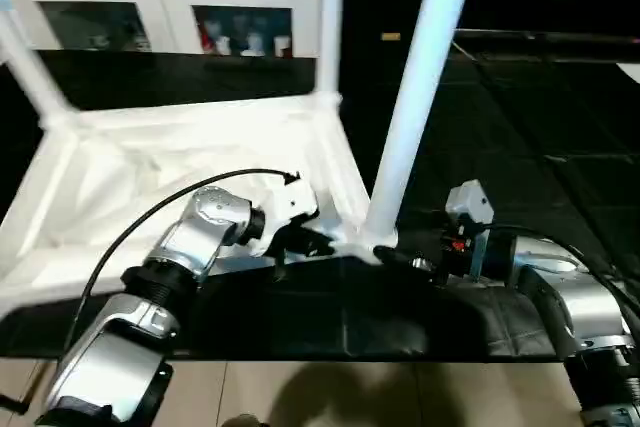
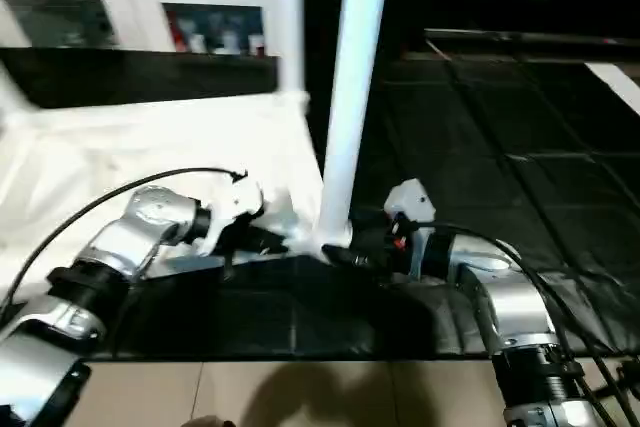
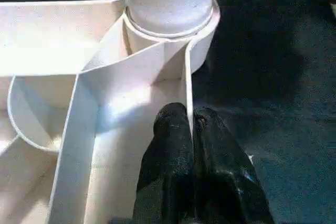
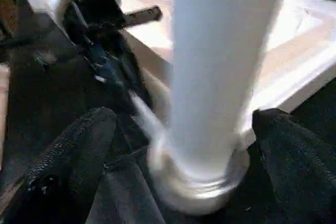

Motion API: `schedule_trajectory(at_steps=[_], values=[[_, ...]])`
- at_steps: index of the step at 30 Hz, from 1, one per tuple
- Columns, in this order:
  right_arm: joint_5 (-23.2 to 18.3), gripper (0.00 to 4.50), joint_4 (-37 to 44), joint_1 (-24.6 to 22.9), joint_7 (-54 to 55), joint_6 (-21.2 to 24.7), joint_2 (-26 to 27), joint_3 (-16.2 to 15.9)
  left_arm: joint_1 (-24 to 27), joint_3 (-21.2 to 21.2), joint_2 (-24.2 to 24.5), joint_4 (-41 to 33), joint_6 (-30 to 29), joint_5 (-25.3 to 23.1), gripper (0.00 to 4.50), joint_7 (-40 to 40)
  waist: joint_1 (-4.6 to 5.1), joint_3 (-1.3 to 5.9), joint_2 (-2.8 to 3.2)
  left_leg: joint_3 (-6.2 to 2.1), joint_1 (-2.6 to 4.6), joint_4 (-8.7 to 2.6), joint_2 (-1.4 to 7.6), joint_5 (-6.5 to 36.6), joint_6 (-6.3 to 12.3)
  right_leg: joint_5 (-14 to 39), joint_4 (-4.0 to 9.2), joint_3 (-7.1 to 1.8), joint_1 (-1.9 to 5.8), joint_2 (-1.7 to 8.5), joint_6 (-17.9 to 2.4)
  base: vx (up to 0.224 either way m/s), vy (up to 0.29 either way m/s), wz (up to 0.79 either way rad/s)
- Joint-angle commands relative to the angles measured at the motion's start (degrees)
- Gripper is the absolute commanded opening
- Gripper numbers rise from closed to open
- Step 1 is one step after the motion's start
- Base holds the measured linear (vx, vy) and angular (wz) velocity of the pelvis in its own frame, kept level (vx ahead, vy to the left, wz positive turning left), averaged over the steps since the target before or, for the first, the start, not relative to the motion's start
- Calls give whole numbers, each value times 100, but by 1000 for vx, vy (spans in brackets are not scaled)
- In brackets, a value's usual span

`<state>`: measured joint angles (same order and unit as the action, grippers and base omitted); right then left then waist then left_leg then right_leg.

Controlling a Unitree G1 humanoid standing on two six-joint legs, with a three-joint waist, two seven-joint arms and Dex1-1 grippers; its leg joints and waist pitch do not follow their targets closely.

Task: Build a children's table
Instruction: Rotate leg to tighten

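The left gripper (image 3: 190, 129) pinches the tabletop's rim (image 3: 187, 85), probably steadying it; the right gripper (image 4: 184, 150) stands apart around the seated leg (image 1: 415, 97).

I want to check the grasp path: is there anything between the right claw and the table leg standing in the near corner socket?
Nothing visible. The right claw is open, one finger on each side of the table leg, with only free space between.

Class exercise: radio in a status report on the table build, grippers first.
Left gripper shut on tabletop rim. Right gripper open, fingers either side of near corner leg. Leg upright in socket. Nothing in the way.
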<state>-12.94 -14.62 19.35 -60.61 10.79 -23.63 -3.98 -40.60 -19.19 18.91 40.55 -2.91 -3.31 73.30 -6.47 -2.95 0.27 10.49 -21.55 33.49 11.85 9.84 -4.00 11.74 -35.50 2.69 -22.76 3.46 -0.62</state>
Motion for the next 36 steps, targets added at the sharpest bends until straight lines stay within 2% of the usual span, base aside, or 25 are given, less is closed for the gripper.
schedule_trajectory(at_steps=[1,3,5,9,10,11,12,14,18,20,23,28,29,34,36], values=[[113,446,-4,130,-24,-127,-58,-88,16,-214,1,-253,204,-33,0,291,23,376,-50,-31,117,-330,165,870,277,478,396,-236,282,426,-1339,0,0,0],[126,446,-7,171,-149,-161,-39,-226,44,-282,43,-311,311,-66,0,447,6,380,-38,-33,112,-330,175,892,260,444,388,-245,282,437,-1321,0,0,0],[141,446,-63,208,-197,-207,-6,-300,52,-319,51,-343,373,-61,0,522,-1,383,-77,-31,102,-325,163,846,274,320,373,-239,296,426,-1336,0,0,0],[151,446,-218,296,-317,-304,56,-390,84,-391,67,-428,430,-65,0,620,-8,388,-78,-31,76,-311,152,769,318,278,360,-237,299,443,-1339,0,0,0],[176,429,-392,394,-388,-404,105,-440,106,-444,83,-478,480,-81,0,671,-13,391,-84,-31,81,-307,155,769,312,295,356,-238,297,439,-1334,0,0,0],[176,429,-392,394,-388,-404,105,-440,106,-444,83,-478,480,-81,0,671,-9,394,-131,-24,77,-305,154,758,327,302,356,-233,300,440,-1340,0,0,0],[199,429,-483,446,-410,-457,124,-463,113,-465,89,-496,504,-90,0,688,-14,387,-101,-29,73,-307,155,740,324,353,353,-233,293,436,-1327,0,0,0],[219,401,-555,489,-420,-513,129,-492,118,-478,95,-506,519,-92,0,695,-16,386,-96,-31,79,-304,163,739,319,353,348,-235,281,434,-1320,0,0,0],[250,382,-699,592,-435,-589,136,-546,122,-488,102,-519,545,-105,0,698,-12,383,-120,-28,70,-304,155,750,323,334,343,-230,286,430,-1330,0,0,0],[277,345,-801,652,-520,-638,134,-593,144,-488,120,-549,561,-112,0,692,-1,376,-134,-32,69,-304,153,816,304,531,354,-232,285,442,-1288,0,0,0],[279,328,-859,675,-602,-668,132,-618,175,-490,142,-585,568,-112,0,680,1,378,-131,-32,74,-305,158,837,297,575,359,-234,276,438,-1274,0,0,0],[241,287,-910,687,-676,-710,133,-638,213,-496,160,-630,568,-111,0,655,6,385,-142,-30,67,-296,153,725,351,355,333,-230,284,427,-1314,0,0,0],[233,270,-911,683,-692,-717,133,-648,223,-495,162,-634,569,-112,0,644,8,385,-142,-30,67,-297,154,727,353,364,334,-230,284,429,-1314,0,0,0],[211,239,-940,694,-727,-746,136,-672,229,-488,162,-611,579,-118,0,609,12,380,-139,-29,66,-295,149,772,338,467,344,-232,282,428,-1299,0,0,0],[212,221,-961,706,-740,-758,141,-669,220,-484,164,-583,591,-127,0,589,17,380,-157,-28,62,-295,147,776,337,493,346,-230,284,423,-1285,0,0,0]])
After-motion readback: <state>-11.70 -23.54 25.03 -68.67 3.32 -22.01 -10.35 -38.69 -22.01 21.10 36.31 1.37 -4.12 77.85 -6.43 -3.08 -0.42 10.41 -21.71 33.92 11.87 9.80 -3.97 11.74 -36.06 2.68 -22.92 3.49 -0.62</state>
